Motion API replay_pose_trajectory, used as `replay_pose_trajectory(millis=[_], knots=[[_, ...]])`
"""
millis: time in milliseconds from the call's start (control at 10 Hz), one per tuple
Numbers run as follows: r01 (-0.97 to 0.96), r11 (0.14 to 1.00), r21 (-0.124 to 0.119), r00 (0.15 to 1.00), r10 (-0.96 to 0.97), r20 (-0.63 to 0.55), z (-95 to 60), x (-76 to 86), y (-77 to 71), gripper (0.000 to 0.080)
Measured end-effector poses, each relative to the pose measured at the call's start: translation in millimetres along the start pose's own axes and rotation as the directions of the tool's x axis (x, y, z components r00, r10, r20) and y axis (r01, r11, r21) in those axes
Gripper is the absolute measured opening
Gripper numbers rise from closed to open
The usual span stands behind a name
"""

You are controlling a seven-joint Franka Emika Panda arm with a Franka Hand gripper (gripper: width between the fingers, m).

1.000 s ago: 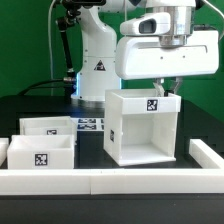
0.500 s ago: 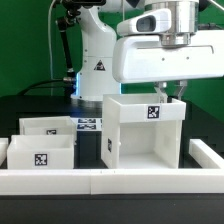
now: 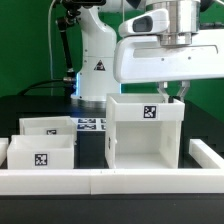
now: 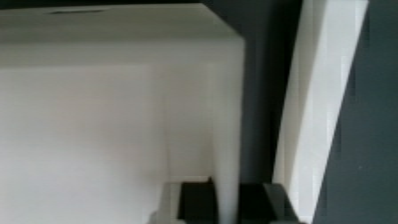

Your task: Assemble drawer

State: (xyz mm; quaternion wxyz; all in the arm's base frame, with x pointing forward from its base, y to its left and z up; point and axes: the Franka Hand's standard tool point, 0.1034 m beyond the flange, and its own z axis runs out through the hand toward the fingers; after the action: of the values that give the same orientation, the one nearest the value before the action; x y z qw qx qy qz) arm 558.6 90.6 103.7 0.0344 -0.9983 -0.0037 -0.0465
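Observation:
The large white boxy housing (image 3: 144,130) stands on the black table at the exterior view's right, open side toward the camera, a square tag on its top front edge. My gripper (image 3: 169,92) comes down from above at its top rear right corner and is shut on the housing's right wall. In the wrist view the thin white wall (image 4: 253,120) runs between my two dark fingertips (image 4: 196,203), which press it from both sides. Two small open-top white trays stand at the exterior view's left, one in front (image 3: 42,157), one behind (image 3: 48,127).
A low white border wall (image 3: 110,181) runs along the front and turns back at the right (image 3: 206,155). The marker board (image 3: 88,125) lies flat behind the trays. The robot's white base (image 3: 95,55) stands at the back.
The housing and my gripper have shifted slightly toward the exterior view's right, the wall still held. The trays have not moved.

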Motion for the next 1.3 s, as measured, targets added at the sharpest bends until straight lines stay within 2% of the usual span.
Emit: replay_pose_trajectory(millis=[200,600,700,1000,1300], knots=[[-0.138,0.990,0.005,0.990,0.138,-0.005,0.8,1.5,-1.5,0.0038],[-0.424,0.905,0.029,0.905,0.425,-0.016,-0.6,16.5,-1.7,0.0038],[-0.569,0.821,0.031,0.822,0.570,-0.014,-1.7,17.8,-5.3,0.0038],[-0.690,0.722,0.049,0.723,0.691,-0.009,-2.9,21.9,6.7,0.0038],[-0.808,0.585,0.064,0.587,0.809,0.014,-4.6,22.4,-1.8,0.0038]])
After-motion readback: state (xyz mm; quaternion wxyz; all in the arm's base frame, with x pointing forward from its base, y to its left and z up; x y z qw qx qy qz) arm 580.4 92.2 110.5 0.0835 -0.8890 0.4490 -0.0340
